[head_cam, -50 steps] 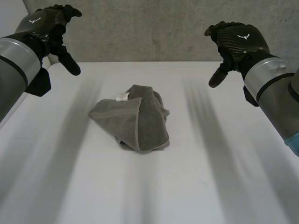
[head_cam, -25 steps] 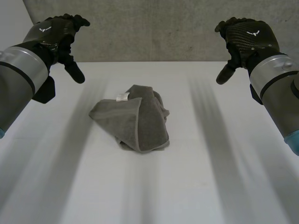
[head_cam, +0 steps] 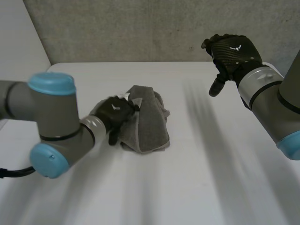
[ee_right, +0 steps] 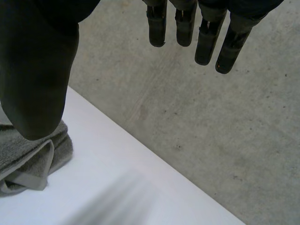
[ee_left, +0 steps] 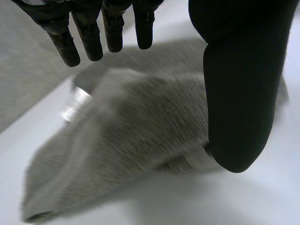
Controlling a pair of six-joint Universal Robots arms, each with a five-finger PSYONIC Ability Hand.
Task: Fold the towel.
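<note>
We judge the folding hardly begun: the towel [head_cam: 150,123] lies in a rumpled heap on the surface [head_cam: 211,178] beneath our left robot hand [head_cam: 115,112], whose straight fingers grip nothing yet, while our right robot hand [head_cam: 229,51] hovers well apart from it, fingers relaxed and empty.

Grey towel [head_cam: 150,126] with a white tag [ee_left: 75,104] — plain white table [head_cam: 211,178], speckled grey wall [head_cam: 140,28].
</note>
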